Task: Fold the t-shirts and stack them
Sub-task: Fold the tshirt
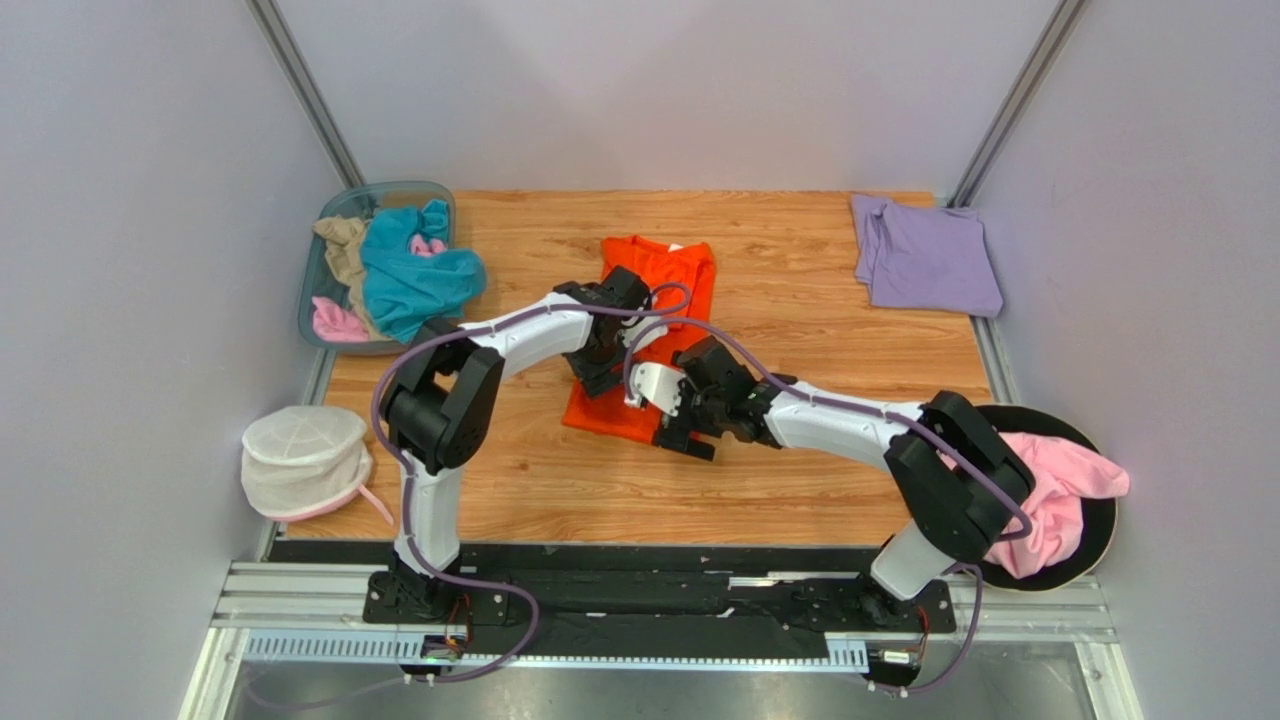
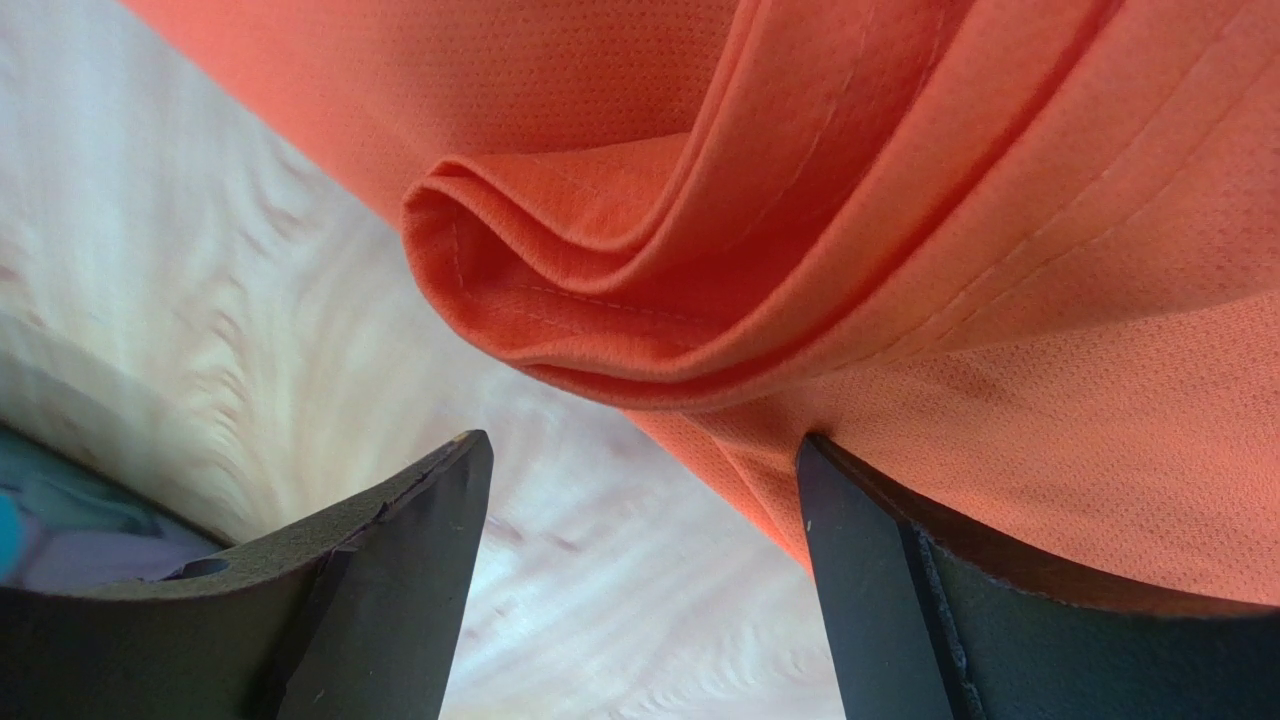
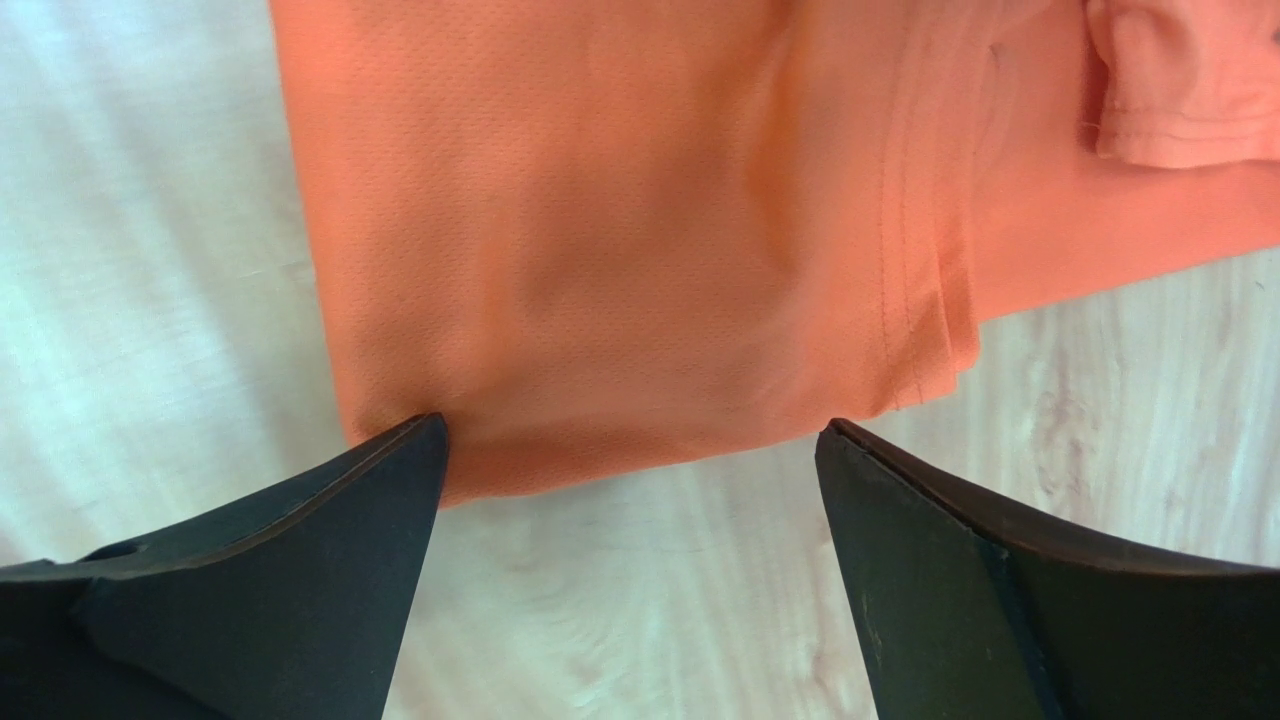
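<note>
A bright orange t-shirt (image 1: 669, 278) lies folded into a long strip on the middle of the wooden table (image 1: 812, 315). Both grippers hover at its near end. My left gripper (image 1: 607, 363) is open; in its wrist view a rolled fold of the orange shirt (image 2: 977, 225) rises just beyond the fingertips, and the right finger (image 2: 902, 600) touches the cloth. My right gripper (image 1: 663, 402) is open too, its tips straddling the near hem of the orange shirt (image 3: 601, 225) with nothing held. A folded lavender t-shirt (image 1: 924, 255) lies at the far right corner.
A clear basket (image 1: 394, 191) at the far left holds teal (image 1: 413, 278), tan (image 1: 343, 248) and pink (image 1: 334, 320) shirts. A pink shirt (image 1: 1059, 488) drapes over a black round disc (image 1: 1104, 525) at the right edge. A white mesh pouch (image 1: 305, 458) sits at the left edge.
</note>
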Robot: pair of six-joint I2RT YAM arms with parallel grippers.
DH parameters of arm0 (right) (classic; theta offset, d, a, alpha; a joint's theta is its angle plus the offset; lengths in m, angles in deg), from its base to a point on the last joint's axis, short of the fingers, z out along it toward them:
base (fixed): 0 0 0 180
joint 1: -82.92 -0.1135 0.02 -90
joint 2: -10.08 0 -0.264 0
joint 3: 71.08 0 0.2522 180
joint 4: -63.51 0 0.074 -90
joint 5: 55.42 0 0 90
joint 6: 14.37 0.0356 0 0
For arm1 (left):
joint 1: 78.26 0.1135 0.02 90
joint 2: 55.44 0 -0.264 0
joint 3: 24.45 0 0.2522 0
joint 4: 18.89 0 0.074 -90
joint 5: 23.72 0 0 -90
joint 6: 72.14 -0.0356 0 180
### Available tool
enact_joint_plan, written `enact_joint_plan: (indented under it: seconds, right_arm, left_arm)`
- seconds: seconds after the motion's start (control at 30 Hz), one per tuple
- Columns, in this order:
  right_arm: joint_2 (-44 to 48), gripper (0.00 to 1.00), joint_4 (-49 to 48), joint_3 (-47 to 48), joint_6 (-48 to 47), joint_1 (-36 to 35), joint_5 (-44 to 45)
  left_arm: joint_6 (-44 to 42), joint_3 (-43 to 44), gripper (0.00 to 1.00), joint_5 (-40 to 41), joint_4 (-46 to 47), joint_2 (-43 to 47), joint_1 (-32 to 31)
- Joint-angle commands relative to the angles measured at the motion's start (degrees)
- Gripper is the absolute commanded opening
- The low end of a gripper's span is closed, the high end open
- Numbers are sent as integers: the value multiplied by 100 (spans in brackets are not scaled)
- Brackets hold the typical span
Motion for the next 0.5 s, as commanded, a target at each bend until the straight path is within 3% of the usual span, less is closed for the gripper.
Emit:
enact_joint_plan:
  seconds: [0.0,0.2,0.47]
  right_arm:
    - [424,100,365,-231,97,-447,-252]
    - [697,100,673,-486,238,-1107,-375]
    - [917,100,980,-557,335,-1486,-445]
  left_arm:
    - [343,-697,84,-344,-386,233,-202]
    - [440,-1339,87,-581,-377,673,-596]
    - [414,-1963,92,-792,-430,1016,-1019]
